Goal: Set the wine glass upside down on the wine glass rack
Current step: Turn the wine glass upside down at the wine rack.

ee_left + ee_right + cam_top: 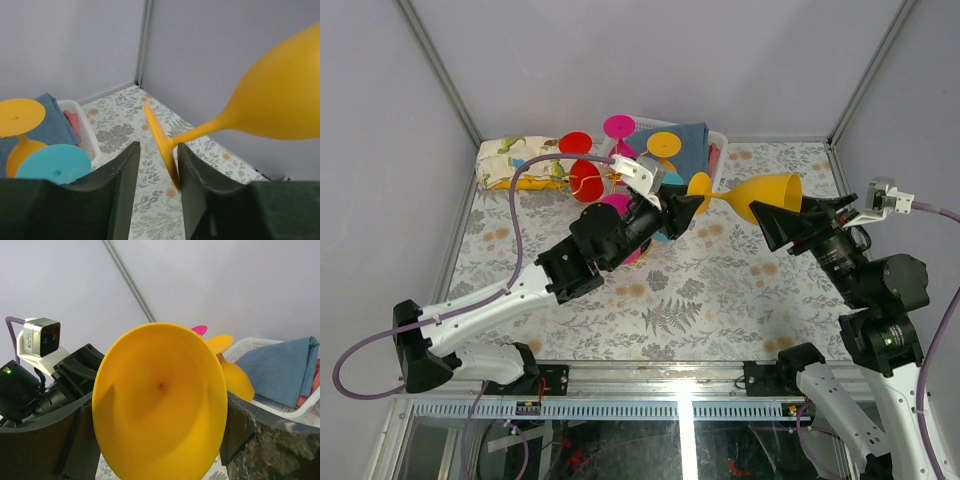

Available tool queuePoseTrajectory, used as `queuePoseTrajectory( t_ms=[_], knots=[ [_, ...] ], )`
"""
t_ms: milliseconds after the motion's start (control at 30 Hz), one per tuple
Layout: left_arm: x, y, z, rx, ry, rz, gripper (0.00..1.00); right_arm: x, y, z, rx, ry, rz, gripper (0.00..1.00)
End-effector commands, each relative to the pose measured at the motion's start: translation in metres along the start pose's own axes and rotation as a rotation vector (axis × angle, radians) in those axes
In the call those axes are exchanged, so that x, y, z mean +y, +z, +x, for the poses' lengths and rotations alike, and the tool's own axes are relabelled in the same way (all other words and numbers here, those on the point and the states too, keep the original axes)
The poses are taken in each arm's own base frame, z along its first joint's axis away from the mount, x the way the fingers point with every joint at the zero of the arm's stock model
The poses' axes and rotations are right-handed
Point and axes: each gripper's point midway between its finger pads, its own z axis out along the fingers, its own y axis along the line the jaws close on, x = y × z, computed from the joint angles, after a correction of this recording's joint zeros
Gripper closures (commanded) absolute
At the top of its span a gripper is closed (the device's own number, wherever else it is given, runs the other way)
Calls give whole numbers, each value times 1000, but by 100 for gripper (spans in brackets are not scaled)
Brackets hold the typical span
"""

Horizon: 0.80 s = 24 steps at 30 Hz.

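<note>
A yellow wine glass (pixel 765 195) is held level above the table, its foot pointing left. My right gripper (pixel 782 222) is shut on its bowl; in the right wrist view the bowl's mouth (pixel 160 405) fills the space between the fingers. My left gripper (pixel 688 210) is open with the glass's foot (pixel 161 142) edge-on between its jaws, against the right finger and apart from the left one. The gold wire rack (pixel 582 183) stands behind the left arm, mostly hidden, carrying red (pixel 582 170), pink (pixel 618 126) and orange (pixel 663 145) glasses upside down.
A white basket (pixel 717 140) with a blue cloth (pixel 688 138) stands at the back, right of the rack. A folded patterned cloth (pixel 515 160) lies at the back left. A teal glass foot (pixel 52 162) and an orange glass (pixel 20 120) show left of my left fingers.
</note>
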Motion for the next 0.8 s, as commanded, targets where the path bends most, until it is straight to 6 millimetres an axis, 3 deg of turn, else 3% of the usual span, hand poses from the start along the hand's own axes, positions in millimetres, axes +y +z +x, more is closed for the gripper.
queuePoseTrajectory(
  t_ms=[0, 133, 200, 300, 367, 633, 767],
  knots=[
    [2, -1, -24, -98, -23, -22, 72, 18, -4, -12, -47, 21, -74, 34],
    [-1, -2, -26, -101, -28, -4, 93, 17, -5, -10, -46, 21, -73, 33],
    [-3, -4, -26, -99, -27, 11, 99, 16, -6, -10, -46, 9, -68, 25],
    [-6, -6, -28, -94, -14, 31, 100, 9, -8, -9, -47, -12, -33, 7],
    [-3, -7, -27, -89, -11, 37, 100, 5, -9, -8, -43, -23, -15, 1],
    [14, -22, -35, -83, -2, 45, 100, 3, -26, -14, -54, -135, 19, 1],
    [19, -35, -29, -20, 62, 40, 100, -3, -37, -18, -43, -244, 67, 0]
  ],
)
